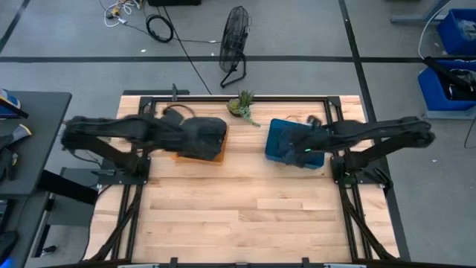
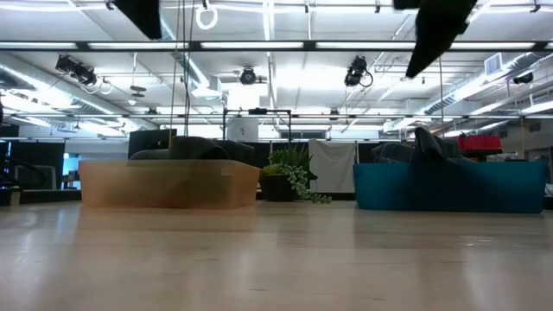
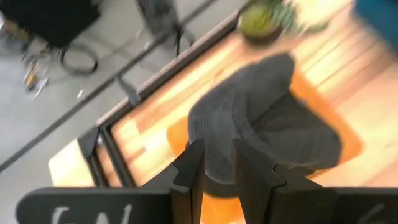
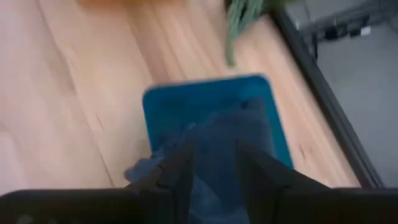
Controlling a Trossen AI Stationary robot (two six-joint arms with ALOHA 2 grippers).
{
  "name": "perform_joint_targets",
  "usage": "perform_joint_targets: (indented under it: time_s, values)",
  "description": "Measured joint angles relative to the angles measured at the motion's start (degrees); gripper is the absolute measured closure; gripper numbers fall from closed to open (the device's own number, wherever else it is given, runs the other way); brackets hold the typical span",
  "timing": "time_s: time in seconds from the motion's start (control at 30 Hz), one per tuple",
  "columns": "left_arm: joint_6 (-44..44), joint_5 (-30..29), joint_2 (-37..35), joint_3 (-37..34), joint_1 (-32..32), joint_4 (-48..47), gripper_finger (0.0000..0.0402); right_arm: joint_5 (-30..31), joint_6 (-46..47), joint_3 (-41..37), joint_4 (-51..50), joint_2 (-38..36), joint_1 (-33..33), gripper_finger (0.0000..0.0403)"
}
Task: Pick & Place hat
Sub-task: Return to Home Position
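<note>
Seemingly we are nearly done: the black caps (image 1: 202,134) lie heaped in the orange bin (image 3: 348,142), left of centre in the high view. Our left gripper (image 3: 219,168) hangs above them, narrowly parted and empty; the right gripper (image 4: 214,168) hangs likewise over the blue bin (image 4: 163,106). Only homing is left.

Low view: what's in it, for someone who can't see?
An orange bin heaped with black caps sits left on a wooden table, a small potted plant in the middle, a blue bin holding dark cloth on the right. Dark robot arm parts hang from above.
</note>
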Motion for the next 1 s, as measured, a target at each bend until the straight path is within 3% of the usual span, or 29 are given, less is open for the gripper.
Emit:
perform_joint_targets:
  time_s: [0.23, 0.5, 0.6, 0.73, 0.87, 1.0]
  values:
    - [-3.2, -8.3, -13.4, -5.8, -12.4, 0.5, 0.0317, -0.4, -1.8, -7.2, 9.6, -17.6, 3.4, 0.0282]
    - [-19.4, -17.8, -31.1, -30.9, -24.6, 6.6, 0.0317, -1.8, 0.3, -24.5, 23.7, -37.9, 7.9, 0.0282]
    - [-18.9, -23.6, -36.5, -41.2, -27.9, 13.6, 0.0317, -1.6, -5.3, -30.1, 33.1, -44.9, 8.6, 0.0282]
    - [-18.9, -26.4, -41.6, -51.8, -31.8, 22.1, 0.0317, -3.8, -10.7, -37.9, 44.8, -52.9, 8.7, 0.0282]
    - [-16.2, -26.9, -44.5, -58.3, -35.0, 31.2, 0.0317, -10.6, -13.6, -44.1, 50.4, -58.4, 8.7, 0.0282]
    - [-5.5, -25.6, -46.3, -61.7, -37.6, 43.5, 0.0317, -13.2, -18.3, -48.8, 54.6, -61.2, 8.7, 0.0282]
